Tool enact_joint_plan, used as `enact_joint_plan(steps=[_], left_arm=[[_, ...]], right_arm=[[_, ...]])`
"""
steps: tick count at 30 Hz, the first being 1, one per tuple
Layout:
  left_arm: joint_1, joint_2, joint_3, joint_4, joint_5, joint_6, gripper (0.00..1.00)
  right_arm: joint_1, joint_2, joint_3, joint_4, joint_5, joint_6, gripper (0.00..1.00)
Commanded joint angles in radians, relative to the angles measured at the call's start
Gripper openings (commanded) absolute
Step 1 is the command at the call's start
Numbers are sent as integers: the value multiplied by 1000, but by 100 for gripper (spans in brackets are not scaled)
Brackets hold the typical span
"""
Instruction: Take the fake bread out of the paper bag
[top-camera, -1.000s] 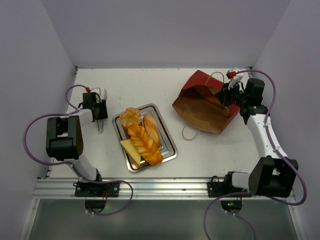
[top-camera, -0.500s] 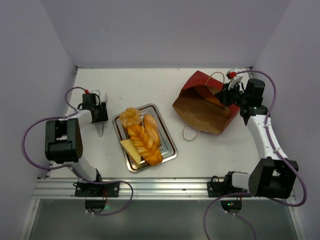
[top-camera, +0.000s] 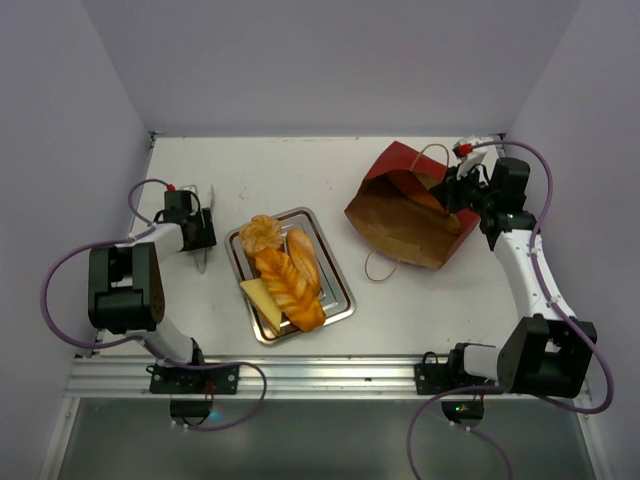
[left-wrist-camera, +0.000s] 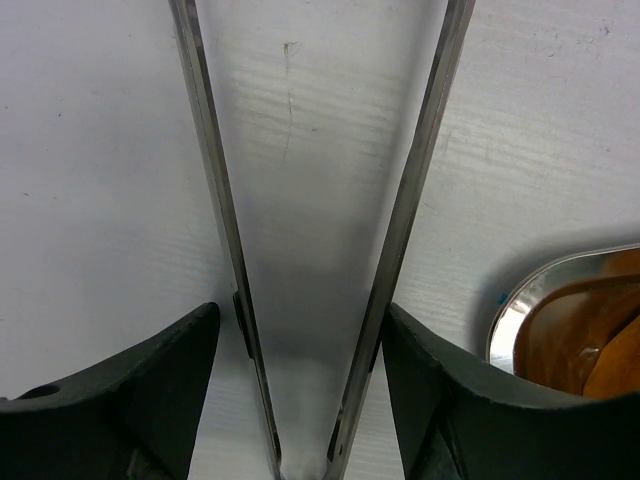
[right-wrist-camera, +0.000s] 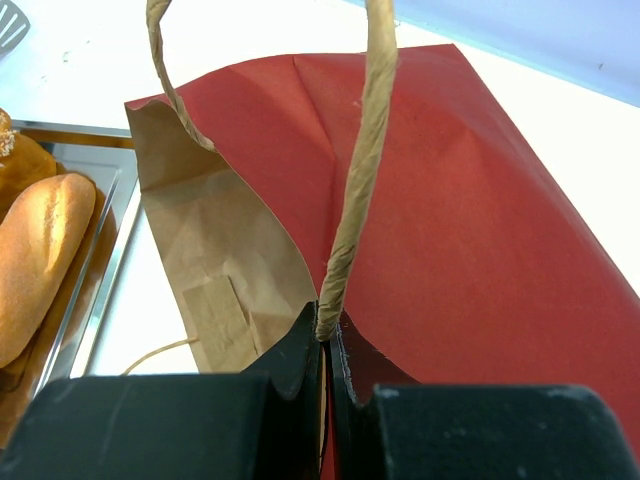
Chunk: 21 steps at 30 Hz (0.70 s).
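Bread (top-camera: 285, 270) lay heaped on the silver tray (top-camera: 343, 296) in the lower middle of the overhead view. It was well apart from the paper bag (top-camera: 405, 215), which lay on its side at the upper right of the worktop (top-camera: 270, 170), brown inside showing. The right hand (right-wrist-camera: 325, 335) was pinched narrow on the bag's rim at the root of a string handle (right-wrist-camera: 360, 160), I'd guess to hold the mouth up, while the left hand (left-wrist-camera: 305, 330) clasped metal tongs (left-wrist-camera: 410, 200) just beside the tray, arms sprung apart, nothing between them.
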Motion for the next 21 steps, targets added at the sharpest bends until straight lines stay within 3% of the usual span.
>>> enact_joint_plan(steps=[1,5,10,16,21], left_arm=[[6,11,-3,-20,-14,-19,68],[6,28,8,-7,-17,-14,58],[6,19,9,-1,-9,-11,25],[6,-65,12,-3,18,-14,0],[6,-213,43,-29,136,-69,0]], right_arm=[[-3,-40,-2,34,-32,19,4],[-5,-43,-2,35,-32,19,4],[-6,-44,-2,35,-32,19,4],[-8,-44,-2,35,-33,19,4],[-10,-41,-2,34,-26,18,4]])
